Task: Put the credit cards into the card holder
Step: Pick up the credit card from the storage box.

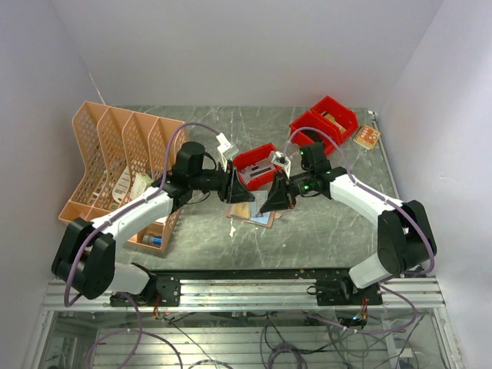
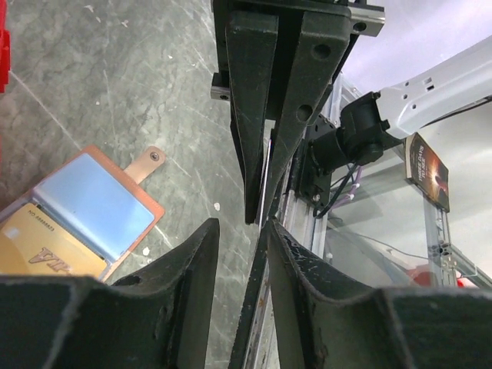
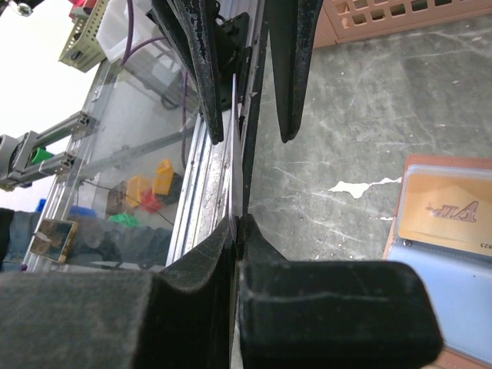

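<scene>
Right gripper [image 3: 234,223] pressed together on card [image 3: 232,138], holding it edge-on in air; I read this as handover, so card can be regripped for sliding in. Left gripper [image 2: 241,227] spread, fingers straddling card, not yet clamping as far as I see. Card holder [image 2: 92,207] lies open on bench [image 1: 338,223], at 6 o'clock below both grippers, apart from card. Red bin [image 1: 254,165] close at 12 o'clock; file rack [image 1: 115,146] at 9 o'clock; I would withdraw right arm toward 3 o'clock, away from both.
</scene>
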